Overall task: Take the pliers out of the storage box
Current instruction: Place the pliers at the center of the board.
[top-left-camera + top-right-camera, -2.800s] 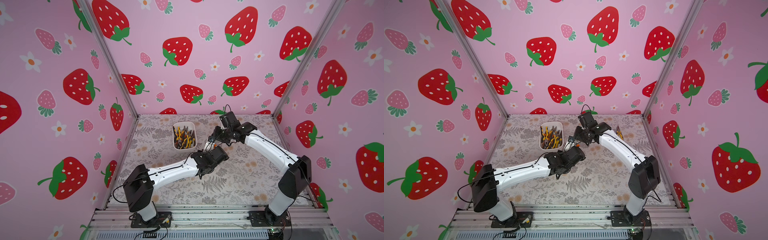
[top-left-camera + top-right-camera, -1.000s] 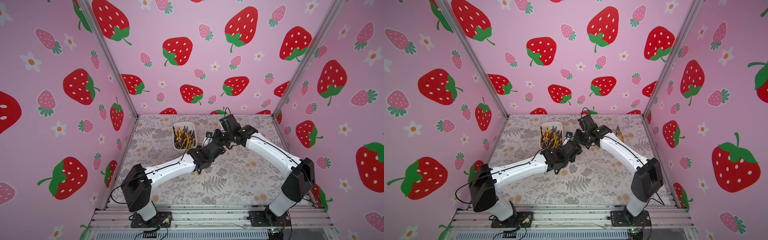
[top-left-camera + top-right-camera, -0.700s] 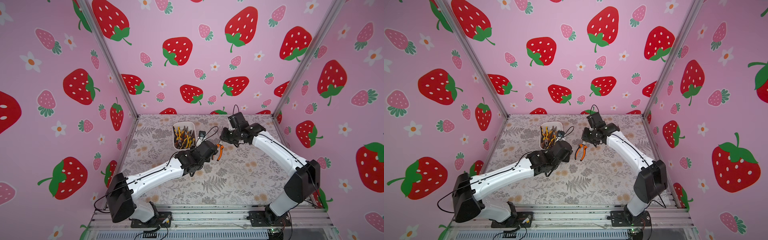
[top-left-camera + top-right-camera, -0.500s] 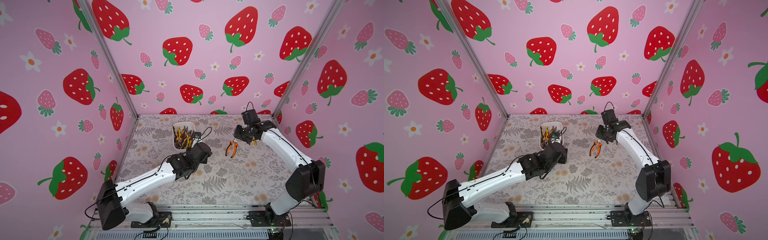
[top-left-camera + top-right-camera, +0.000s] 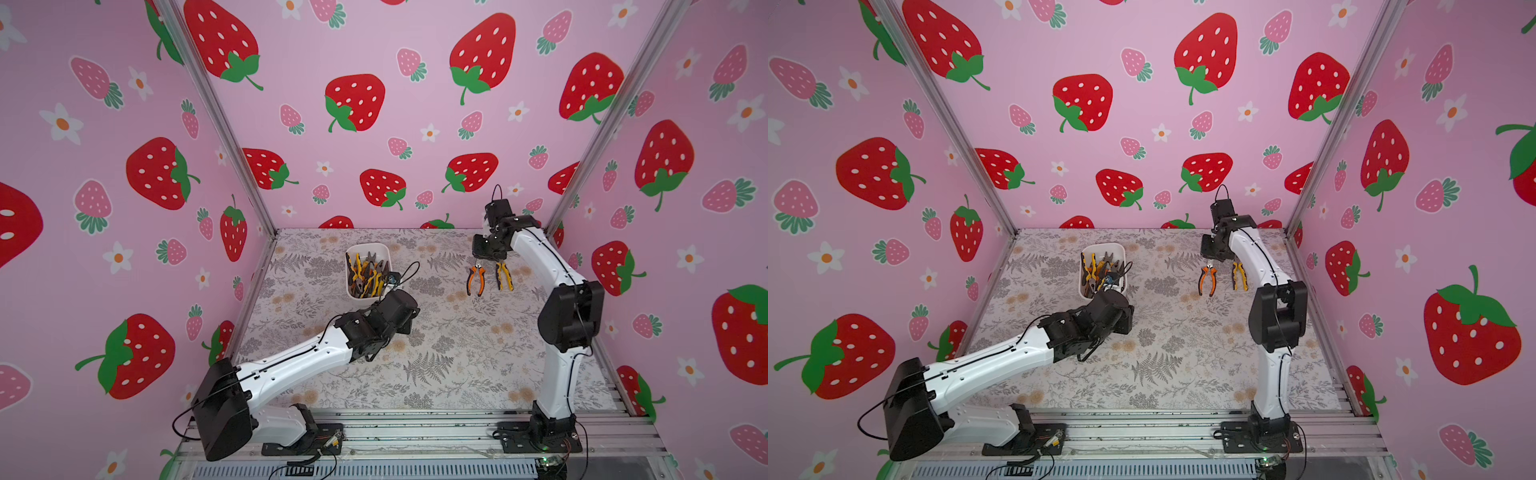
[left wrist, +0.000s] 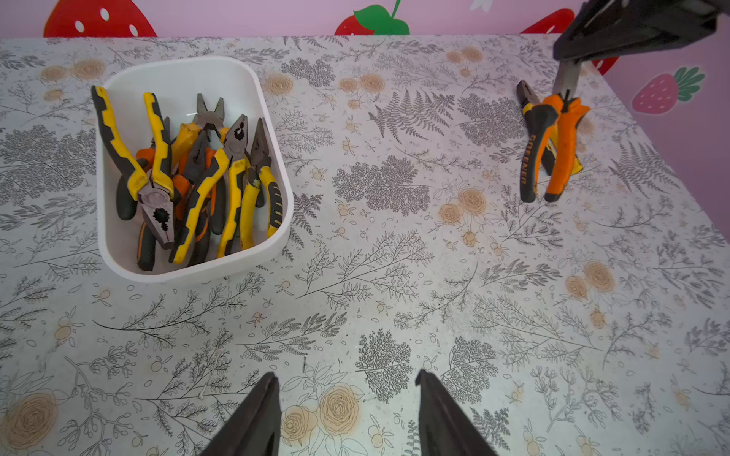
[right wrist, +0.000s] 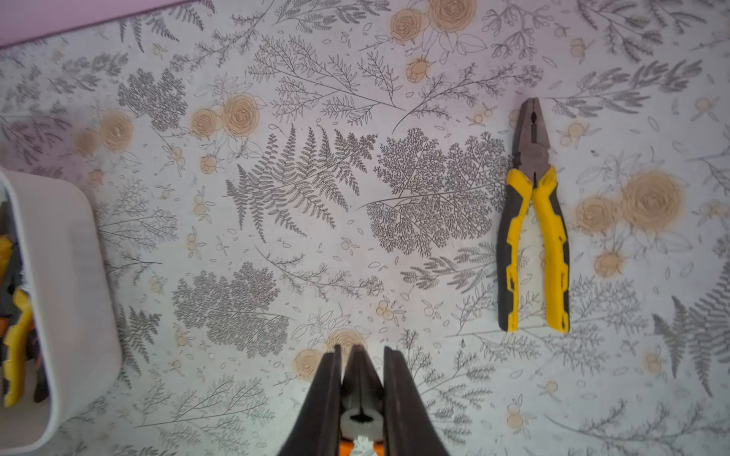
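Right claw (image 7: 361, 349) clamps orange pliers (image 5: 477, 270) hanging below; left claw (image 6: 345, 374) apart.

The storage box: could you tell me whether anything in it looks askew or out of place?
Nothing is spilled or damaged. The pliers lie in a crossed heap in the storage box; one yellow pair sits splayed open, nose opposite to its neighbours.

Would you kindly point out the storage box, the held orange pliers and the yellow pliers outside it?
Storage box (image 6: 177, 75): left wrist view, bare inner wall.
Orange pliers (image 5: 477, 272): in a top view, handle junction.
Yellow pliers (image 7: 531, 156): right wrist view, metal head.
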